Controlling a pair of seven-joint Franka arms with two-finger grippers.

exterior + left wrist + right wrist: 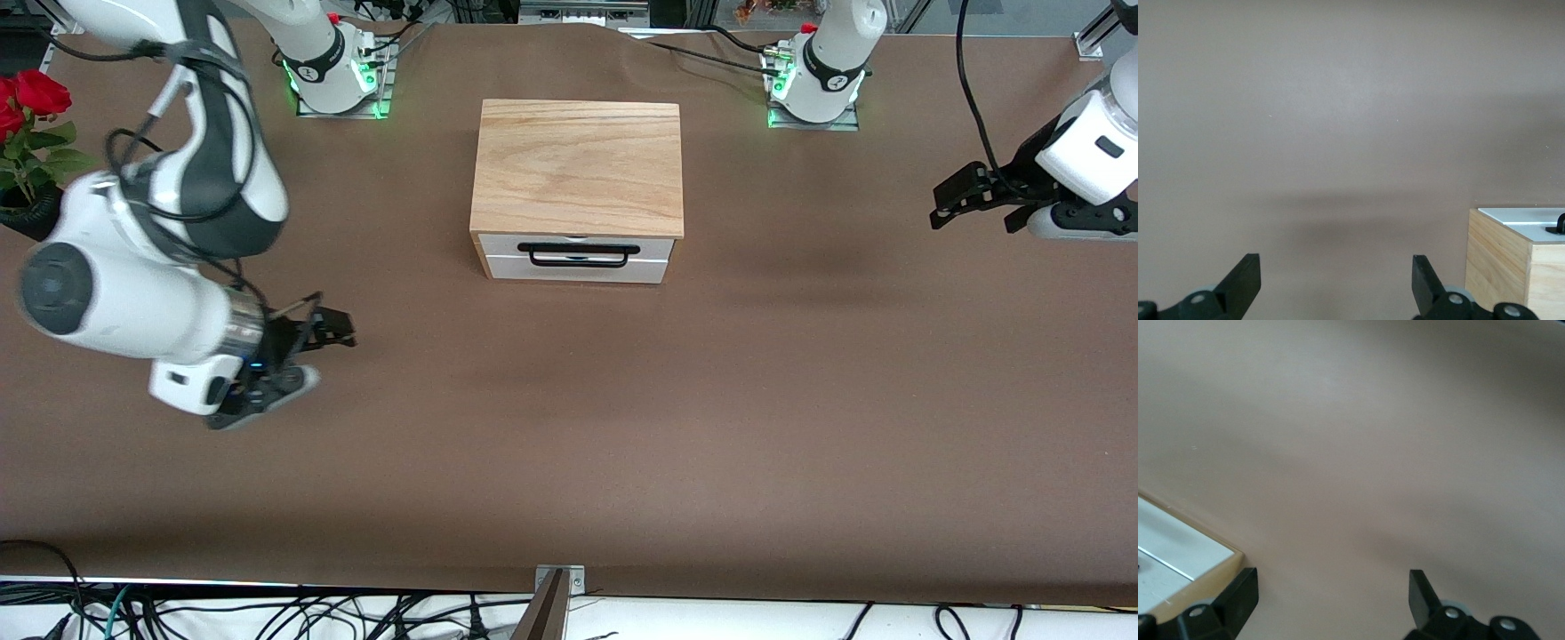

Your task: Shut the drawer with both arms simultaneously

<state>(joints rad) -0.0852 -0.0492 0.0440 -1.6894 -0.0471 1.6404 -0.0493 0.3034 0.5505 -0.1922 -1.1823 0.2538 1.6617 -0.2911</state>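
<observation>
The light-wood box (578, 164) stands at the table's middle. Its drawer (576, 260) shows only the white front panel, flush with the box, and the black wire handle (578, 255); no tray shows. My left gripper (973, 213) is open and empty over the table toward the left arm's end, well apart from the box. My right gripper (329, 356) is open and empty over the table toward the right arm's end, also apart from it. The left wrist view shows open fingers (1336, 267) and a corner of the box (1501, 263). The right wrist view shows open fingers (1331, 583) and the drawer front (1171, 550).
A black pot of red roses (27, 116) stands at the table's edge toward the right arm's end. The brown table cover (569, 427) lies bare between the box and the front camera. A metal bracket (556, 591) sits at the near edge.
</observation>
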